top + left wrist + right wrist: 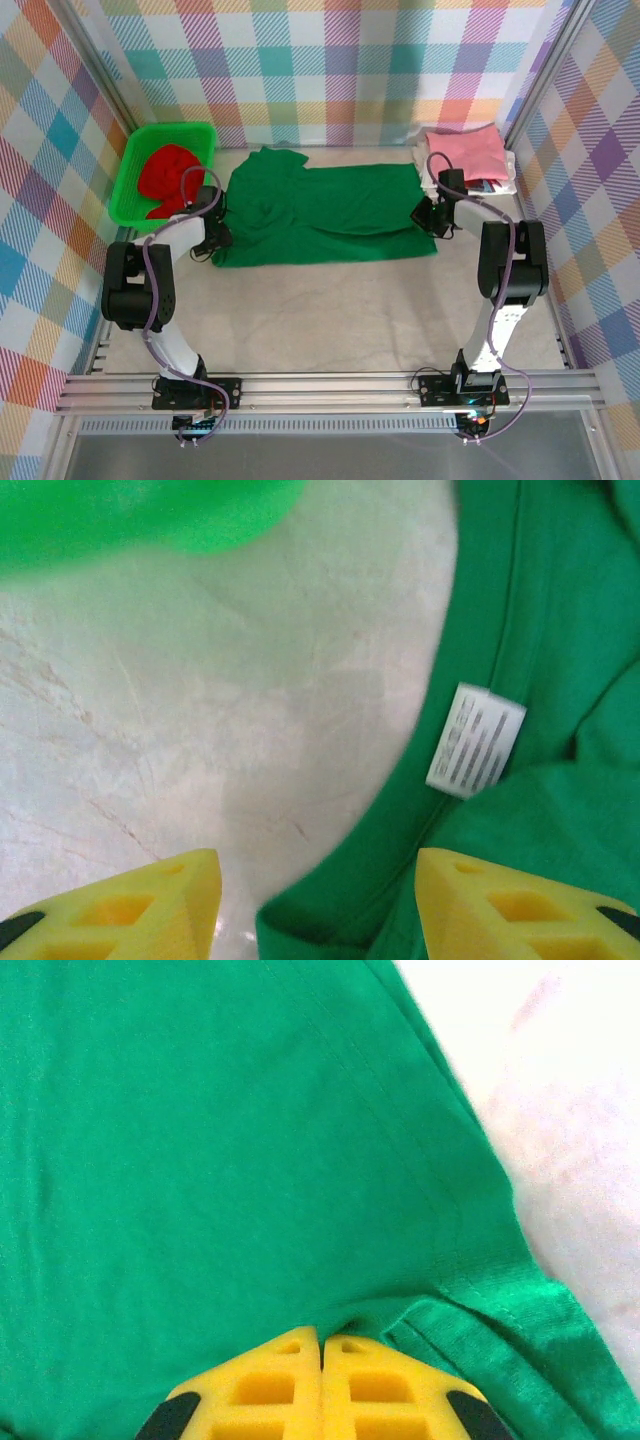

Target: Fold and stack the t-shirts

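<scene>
Nearest to us, the two arms rise from the near edge of the desk and reach out to the short ends of the dark green t-shirt, which lies spread flat across the middle of the desk.

At the shirt's left end we see the left hand released, its yellow fingers standing apart. In its wrist view the left hand hangs over the curved collar. One finger is above bare desk and the other above the dark green t-shirt. A white label sits just inside the collar.

At the right end, the right hand is down on the cloth. In its wrist view we see the right hand clenched, the fingers pressed together on a small pucker of the dark green t-shirt beside its stitched hem.

Farther back on the left, a bright green basket holds the crumpled red t-shirt. At the far right, the folded pink t-shirt lies on top of a small pile of other folded cloth, just beyond the green shirt's corner.
</scene>
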You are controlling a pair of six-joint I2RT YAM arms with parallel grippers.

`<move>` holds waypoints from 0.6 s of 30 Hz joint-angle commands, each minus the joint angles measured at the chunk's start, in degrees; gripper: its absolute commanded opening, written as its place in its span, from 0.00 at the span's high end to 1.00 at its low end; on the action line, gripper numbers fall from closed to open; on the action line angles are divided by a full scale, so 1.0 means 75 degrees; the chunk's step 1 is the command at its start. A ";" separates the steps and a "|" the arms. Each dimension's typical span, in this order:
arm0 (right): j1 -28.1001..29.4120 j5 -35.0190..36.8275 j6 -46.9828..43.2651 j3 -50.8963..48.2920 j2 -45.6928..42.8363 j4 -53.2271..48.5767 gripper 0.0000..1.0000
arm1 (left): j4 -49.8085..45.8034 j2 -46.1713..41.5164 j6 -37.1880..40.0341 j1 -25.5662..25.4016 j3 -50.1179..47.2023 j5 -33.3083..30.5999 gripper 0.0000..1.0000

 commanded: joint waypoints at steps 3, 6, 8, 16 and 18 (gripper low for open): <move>-0.0166 -0.0120 -0.0025 0.0842 0.0274 -0.0431 0.84 | -0.0125 0.0148 0.0152 0.0084 0.0451 -0.0351 0.46; -0.0298 -0.0282 0.0072 0.1526 0.0518 -0.0644 0.77 | -0.0191 0.0271 0.0190 0.0087 0.0708 -0.0400 0.46; -0.0454 -0.0582 0.0205 0.1898 0.0612 -0.0676 0.76 | -0.0243 0.0284 0.0179 0.0090 0.0821 -0.0394 0.46; -0.0532 -0.1255 0.0209 0.0474 -0.0563 0.0305 0.78 | -0.0222 -0.0428 -0.0094 0.0018 0.0390 0.0048 0.46; -0.0388 -0.1352 0.0171 -0.0378 -0.0962 0.0459 0.79 | -0.0262 -0.0665 -0.0166 -0.0185 0.0193 0.0184 0.45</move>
